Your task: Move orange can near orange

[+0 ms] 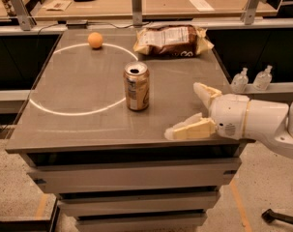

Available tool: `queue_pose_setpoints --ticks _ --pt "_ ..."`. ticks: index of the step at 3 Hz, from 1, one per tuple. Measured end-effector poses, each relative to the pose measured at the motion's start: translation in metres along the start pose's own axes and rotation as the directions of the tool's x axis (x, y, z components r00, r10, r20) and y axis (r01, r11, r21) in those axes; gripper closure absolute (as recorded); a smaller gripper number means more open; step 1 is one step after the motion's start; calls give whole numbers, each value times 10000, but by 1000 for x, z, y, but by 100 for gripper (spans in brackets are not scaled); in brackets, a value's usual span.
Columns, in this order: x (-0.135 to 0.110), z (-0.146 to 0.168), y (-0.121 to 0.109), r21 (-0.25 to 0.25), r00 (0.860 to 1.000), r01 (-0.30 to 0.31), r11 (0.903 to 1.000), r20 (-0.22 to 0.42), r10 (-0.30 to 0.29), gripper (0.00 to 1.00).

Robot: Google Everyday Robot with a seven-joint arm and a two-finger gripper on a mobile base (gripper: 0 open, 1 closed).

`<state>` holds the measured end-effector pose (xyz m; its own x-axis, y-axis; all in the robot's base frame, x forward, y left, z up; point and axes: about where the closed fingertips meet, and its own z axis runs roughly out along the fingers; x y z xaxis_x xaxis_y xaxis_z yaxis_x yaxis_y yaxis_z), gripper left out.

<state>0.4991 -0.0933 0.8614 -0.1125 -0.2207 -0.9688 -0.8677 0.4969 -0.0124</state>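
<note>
You will find the orange can (pixel 136 86) standing upright near the middle of the bench (pixel 78 93), pull-tab end up and already opened, its pale label panel facing the front edge. The orange (pixel 95 40) lies at about 11 o'clock from the can, well apart from it and close to the bench's rear edge. A white ring (pixel 73 113) is marked on the bench top: the orange sits on the line at the ring's 12 o'clock, and the can stands on the line at roughly its 4 o'clock (whether the base covers the line or just touches it, you cannot tell from this angle). A crinkled brown chip bag (pixel 172 40) lies flat at 1 o'clock from the can, near the rear right corner, touching neither the can nor the fruit. Your hand (pixel 182 111) is at 4 o'clock from the can, low above the bench's front right corner, reaching in from the right on a white arm (pixel 252 122). Its two cream fingers (pixel 192 128) are spread wide and released, with nothing between them; the gap faces the can, and the hand is near it but clear of it. Two small clear bottles (pixel 251 79) stand off the bench at 3 o'clock, on a ledge behind the arm. Drawers (pixel 131 178) run below the bench top.
</note>
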Motion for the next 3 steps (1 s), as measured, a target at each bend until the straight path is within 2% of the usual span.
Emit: queue_pose_setpoints --ticks 1,3 --pt "1 31 -9 66 9991 -389 9992 192 387 0" --pt "-18 93 1 -556 9998 -158 9983 132 166 0"
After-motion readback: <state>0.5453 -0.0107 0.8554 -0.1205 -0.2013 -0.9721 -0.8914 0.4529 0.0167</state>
